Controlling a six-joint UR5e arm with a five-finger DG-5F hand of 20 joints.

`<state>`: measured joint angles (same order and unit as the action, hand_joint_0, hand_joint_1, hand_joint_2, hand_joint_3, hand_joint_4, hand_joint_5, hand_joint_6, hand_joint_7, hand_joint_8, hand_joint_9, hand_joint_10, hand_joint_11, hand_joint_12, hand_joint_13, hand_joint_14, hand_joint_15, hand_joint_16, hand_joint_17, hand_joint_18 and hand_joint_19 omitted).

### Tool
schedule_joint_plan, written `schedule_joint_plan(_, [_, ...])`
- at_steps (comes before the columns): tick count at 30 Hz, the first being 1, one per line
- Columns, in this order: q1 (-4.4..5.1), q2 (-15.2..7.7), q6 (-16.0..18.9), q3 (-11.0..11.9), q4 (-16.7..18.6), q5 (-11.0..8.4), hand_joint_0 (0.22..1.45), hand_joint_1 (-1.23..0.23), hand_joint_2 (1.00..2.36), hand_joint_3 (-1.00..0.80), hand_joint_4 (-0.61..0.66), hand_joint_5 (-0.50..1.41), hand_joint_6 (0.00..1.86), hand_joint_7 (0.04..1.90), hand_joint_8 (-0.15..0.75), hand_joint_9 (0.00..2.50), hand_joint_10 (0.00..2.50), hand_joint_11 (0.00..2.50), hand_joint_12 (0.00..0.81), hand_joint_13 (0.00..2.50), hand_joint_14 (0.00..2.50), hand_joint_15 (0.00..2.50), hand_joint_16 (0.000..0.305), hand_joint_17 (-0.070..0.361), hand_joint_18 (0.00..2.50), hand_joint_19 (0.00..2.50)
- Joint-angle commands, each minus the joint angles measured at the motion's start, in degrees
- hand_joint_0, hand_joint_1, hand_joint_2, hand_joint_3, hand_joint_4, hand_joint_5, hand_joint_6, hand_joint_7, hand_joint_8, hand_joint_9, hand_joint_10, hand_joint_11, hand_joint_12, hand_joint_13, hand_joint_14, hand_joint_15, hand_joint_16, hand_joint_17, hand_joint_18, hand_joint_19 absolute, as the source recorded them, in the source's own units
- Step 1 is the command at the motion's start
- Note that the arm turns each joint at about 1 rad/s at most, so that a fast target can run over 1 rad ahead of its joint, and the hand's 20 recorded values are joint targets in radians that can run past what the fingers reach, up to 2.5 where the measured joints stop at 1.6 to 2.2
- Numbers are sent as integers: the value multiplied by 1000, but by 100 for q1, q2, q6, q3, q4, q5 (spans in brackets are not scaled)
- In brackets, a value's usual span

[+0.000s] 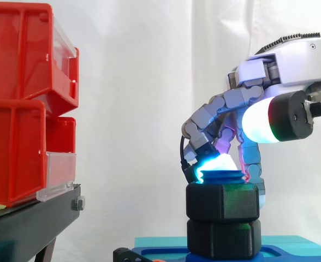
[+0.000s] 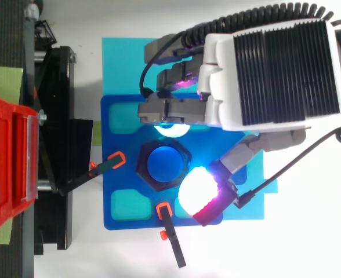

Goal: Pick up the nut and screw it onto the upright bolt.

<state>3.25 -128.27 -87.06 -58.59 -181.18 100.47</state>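
Here, my hand (image 1: 289, 63) arches down over the black hex nut (image 1: 221, 202).
Wrist level, my fingers (image 2: 169, 110) curl downward, one glowing pad near the bolt's top, the thumb's glowing pad raised above the nut. The nut sits around the upright blue bolt (image 2: 166, 163).

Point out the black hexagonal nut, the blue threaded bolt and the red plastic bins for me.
black hexagonal nut (image 2: 142, 165), top view, on its left rim.
blue threaded bolt (image 2: 165, 164), top view, on its round top end.
red plastic bins (image 1: 13, 150), side view, on the lower bin's side wall.
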Motion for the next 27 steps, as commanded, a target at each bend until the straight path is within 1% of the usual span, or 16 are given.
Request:
schedule_joint_plan(1, [-44, 4, -4, 40, -5, 52, 502, -181, 1000, -500, 150, 55, 504, 1270, 259, 1393, 0, 0, 193, 848, 0, 0, 13, 29, 480, 0])
schedule_joint_plan(4, [-70, -5, -4, 102, -67, 69, 501, -173, 1000, -500, 156, 30, 505, 1186, 262, 1371, 0, 0, 204, 840, 0, 0, 15, 33, 440, 0])
schedule_joint_plan(6, [-79, 4, -48, 155, -120, 87, 499, -169, 1000, -500, 215, -8, 505, 1043, 258, 1344, 1, 2, 221, 818, 0, 0, 17, 38, 419, 0])
schedule_joint_plan(7, [-79, 4, -66, 163, -137, 87, 499, -169, 1000, -500, 212, -10, 505, 1038, 256, 1338, 0, 13, 222, 814, 0, 0, 17, 38, 418, 0])
schedule_joint_plan(8, [-79, 4, -66, 163, -137, 87, 498, -170, 1000, -500, 240, -35, 504, 944, 257, 1264, 0, 0, 231, 779, 0, 0, 19, 42, 400, 0])
schedule_joint_plan(9, [-97, -5, -92, 199, -172, 87, 495, -170, 1000, -500, 238, -48, 504, 887, 252, 1224, 0, 0, 236, 760, 0, 0, 20, 46, 384, 0])
schedule_joint_plan(12, [-97, -5, -118, 251, -225, 87, 489, -168, 1000, -500, 215, -82, 502, 744, 244, 1112, 0, 0, 251, 707, 0, 0, 24, 54, 346, 0])
schedule_joint_plan(13, [-97, 4, -118, 278, -234, 87, 489, -168, 1000, -500, 215, -87, 503, 733, 241, 1111, 0, 0, 252, 708, 0, 0, 24, 54, 345, 0])
schedule_joint_plan(15, [-105, -5, -118, 322, -234, 87, 483, -162, 1000, -500, 209, -107, 502, 663, 247, 1002, 0, 0, 262, 653, 0, 0, 27, 61, 300, 0])
schedule_joint_plan(17, [-114, -5, -127, 357, -216, 87, 477, -157, 1000, -500, 206, -113, 502, 647, 239, 950, 0, 0, 276, 597, 0, 0, 29, 66, 225, 0])
schedule_joint_plan(18, [-105, -5, -145, 357, -216, 96, 471, -150, 1000, -500, 213, -117, 501, 630, 237, 909, 0, 0, 291, 507, 0, 0, 30, 68, 120, 0])
schedule_joint_plan(19, [-79, -5, -171, 348, -146, 78, 469, -148, 1000, -500, 215, -119, 501, 624, 235, 880, 0, 0, 291, 498, 0, 0, 31, 69, 99, 0])
schedule_joint_plan(20, [-61, -5, -171, 348, -102, 69, 467, -143, 1000, -500, 216, -122, 501, 615, 242, 855, 0, 0, 300, 431, 0, 0, 32, 72, 3, 0])
schedule_joint_plan(21, [-61, -5, -171, 339, -67, 69, 460, -131, 1000, -500, 223, -125, 501, 607, 240, 764, 0, 0, 316, 347, 0, 0, 34, 76, 0, 0])
schedule_joint_plan(24, [-9, -13, -162, 295, 56, 52, 452, -103, 1000, -500, 219, -127, 501, 604, 235, 608, 0, 0, 336, 198, 0, 0, 39, 87, 0, 0])
schedule_joint_plan(27, [44, -5, -145, 163, 153, -1, 446, -75, 1000, -500, 206, -114, 501, 628, 224, 442, 0, 0, 352, 32, 0, 0, 43, 96, 0, 0])
